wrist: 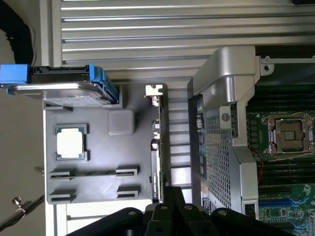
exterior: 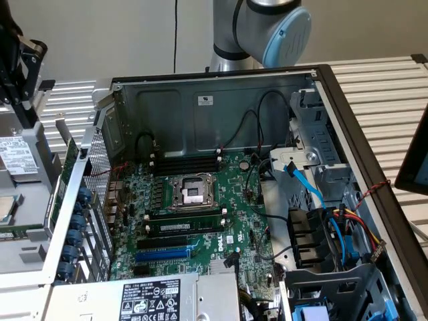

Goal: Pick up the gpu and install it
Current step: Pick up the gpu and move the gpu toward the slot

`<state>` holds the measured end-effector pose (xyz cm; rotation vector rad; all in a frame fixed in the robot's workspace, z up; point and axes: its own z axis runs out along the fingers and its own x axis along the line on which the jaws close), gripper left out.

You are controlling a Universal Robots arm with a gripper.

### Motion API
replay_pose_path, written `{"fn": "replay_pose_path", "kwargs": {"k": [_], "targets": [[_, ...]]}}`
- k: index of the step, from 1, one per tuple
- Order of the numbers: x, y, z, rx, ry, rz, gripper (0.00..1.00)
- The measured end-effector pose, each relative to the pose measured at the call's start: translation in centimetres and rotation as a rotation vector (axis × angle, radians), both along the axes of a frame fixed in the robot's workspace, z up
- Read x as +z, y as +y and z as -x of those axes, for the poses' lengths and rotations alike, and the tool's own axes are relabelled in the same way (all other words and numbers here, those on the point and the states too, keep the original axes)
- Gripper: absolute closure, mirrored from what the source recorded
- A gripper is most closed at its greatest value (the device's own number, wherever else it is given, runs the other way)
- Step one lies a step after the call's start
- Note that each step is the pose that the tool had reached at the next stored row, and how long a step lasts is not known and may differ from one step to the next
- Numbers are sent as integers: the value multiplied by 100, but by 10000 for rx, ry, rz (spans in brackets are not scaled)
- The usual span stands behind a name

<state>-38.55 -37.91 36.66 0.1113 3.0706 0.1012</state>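
The gpu (wrist: 156,147) stands on its edge at the rim of a grey parts tray (wrist: 98,157), its silver end bracket (wrist: 154,90) at the far end. It lies right beside the open computer case. In the exterior view the gpu (exterior: 67,167) is a thin green strip just outside the case's perforated rear wall. My gripper (wrist: 172,196) hangs above the card's near end, fingers together and nothing between them. From outside, the gripper (exterior: 25,110) is high at the exterior view's left, over the tray. The motherboard (exterior: 221,194) lies open with a blue expansion slot (exterior: 164,254) near the front.
The tray also carries a processor chip (wrist: 71,143) and a hard drive in a blue caddy (wrist: 64,88). The case walls (exterior: 200,100), a power supply (exterior: 147,297) and cable bundles (exterior: 334,227) ring the board. A RAM stick (exterior: 187,226) sits in its slot.
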Motion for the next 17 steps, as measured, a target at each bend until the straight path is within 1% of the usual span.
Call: {"fn": "replay_pose_path", "kwargs": {"k": [2,3,4,6,7,8,9,10,13,14,15,17], "targets": [[-19,1,11,-10,-44,0,88],[-29,1,17,-15,-70,-1,83],[-39,1,25,-21,-102,0,83],[-60,1,44,-38,-171,-1,70],[-70,1,55,-48,-204,0,70],[-81,1,67,-57,-238,0,64],[-92,1,81,-63,-271,0,64],[-104,1,101,-65,-303,-1,57],[-140,1,163,-73,-384,-1,57],[-151,1,180,-76,-421,0,57],[-160,1,193,-80,-463,0,57],[-176,2,216,-96,-576,-1,57]]}}
